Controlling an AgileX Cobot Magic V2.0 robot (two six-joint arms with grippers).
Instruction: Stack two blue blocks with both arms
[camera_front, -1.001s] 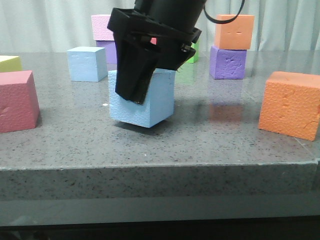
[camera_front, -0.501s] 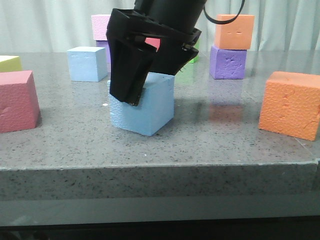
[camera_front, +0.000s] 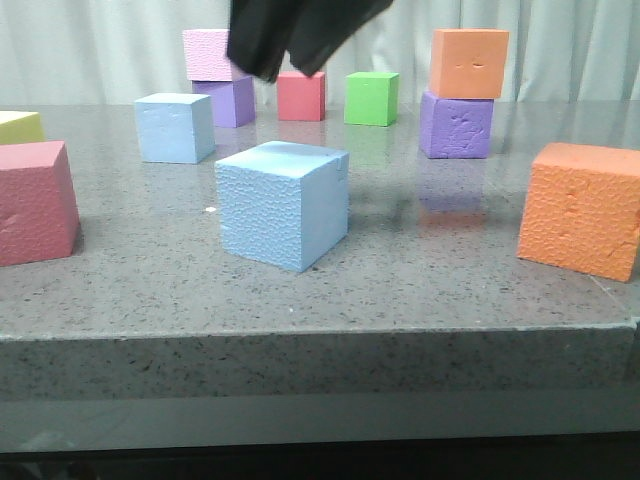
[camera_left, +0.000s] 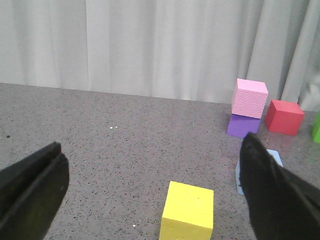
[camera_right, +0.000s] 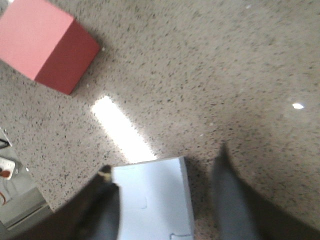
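My black right end effector hangs above a pebbly sky-blue foam cube; a smoother sky-blue foam cube sits on the grey speckled stone tabletop.

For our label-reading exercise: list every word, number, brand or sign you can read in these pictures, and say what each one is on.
No text can be read anywhere.
The near blue block, the far blue block and the other foam cubes have plain faces, showing only dents.
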